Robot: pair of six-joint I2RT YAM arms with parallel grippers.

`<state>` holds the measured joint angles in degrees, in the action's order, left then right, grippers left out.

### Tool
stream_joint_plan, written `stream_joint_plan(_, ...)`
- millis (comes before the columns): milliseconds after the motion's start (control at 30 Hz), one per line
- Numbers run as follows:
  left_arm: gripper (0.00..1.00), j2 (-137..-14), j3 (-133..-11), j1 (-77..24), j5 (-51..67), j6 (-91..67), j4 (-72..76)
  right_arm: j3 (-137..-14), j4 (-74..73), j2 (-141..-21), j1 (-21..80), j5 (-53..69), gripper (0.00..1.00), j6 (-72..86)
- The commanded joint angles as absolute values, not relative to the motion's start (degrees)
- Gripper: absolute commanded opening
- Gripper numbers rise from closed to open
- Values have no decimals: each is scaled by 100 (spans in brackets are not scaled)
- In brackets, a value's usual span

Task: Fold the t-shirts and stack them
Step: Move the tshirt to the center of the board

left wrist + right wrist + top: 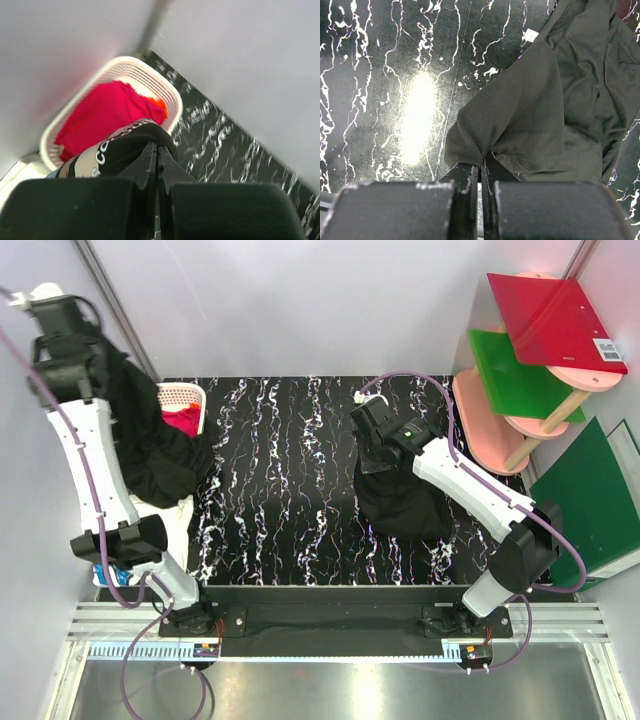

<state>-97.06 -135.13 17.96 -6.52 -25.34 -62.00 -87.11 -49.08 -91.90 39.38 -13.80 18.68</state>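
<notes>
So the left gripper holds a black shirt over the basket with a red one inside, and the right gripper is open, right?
No: the right gripper is shut, pinching the crumpled black shirt on the table, as the right wrist view shows. The left gripper does hold the printed black shirt over the basket, red shirt inside.

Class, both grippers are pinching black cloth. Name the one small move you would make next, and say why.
Probably open the left gripper, letting its black printed shirt go at the basket. It hangs over the red shirt, unfolded; the right gripper is shut on another black shirt farther right.
</notes>
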Motion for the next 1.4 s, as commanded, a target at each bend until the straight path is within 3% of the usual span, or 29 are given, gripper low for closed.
stream_joint_plan(0,0,-10036,-13107,1003,-1307,-1637,-5669,-8710,-4720,-9053,3946,-1318,0,1854)
stream_joint_plan(167,0,-10387,-12647,1019,-2591,-1529,-5458,-8640,-4720,-9053,3946,-1397,0,1776)
stream_joint_plan(467,0,-11521,-13297,1547,-2663,-1565,-5721,-8850,-4878,-9281,3955,-1371,0,1758)
stream_joint_plan(500,14,-11566,-13307,1556,-2672,-1495,-5774,-8877,-4904,-9290,3955,-1371,0,1758)
stream_joint_plan(533,68,-11619,-13298,1556,-2672,-1468,-5835,-8886,-4922,-9299,3955,-1371,0,1767)
stream_joint_plan(567,89,-11689,-13289,1538,-2672,-1450,-6019,-8886,-4922,-9308,3955,-1380,0,1784)
stream_joint_plan(600,99,-11689,-13254,1538,-2698,-1476,-6108,-8886,-4922,-9316,3955,-1371,0,1784)
stream_joint_plan(1067,99,-8713,-8953,993,-2136,-1845,-6021,-8807,-4957,-9352,3955,-1037,0,2004)
stream_joint_plan(1367,99,-8752,-7392,879,-2364,-1987,-6126,-8728,-4948,-9308,3955,-826,0,2057)
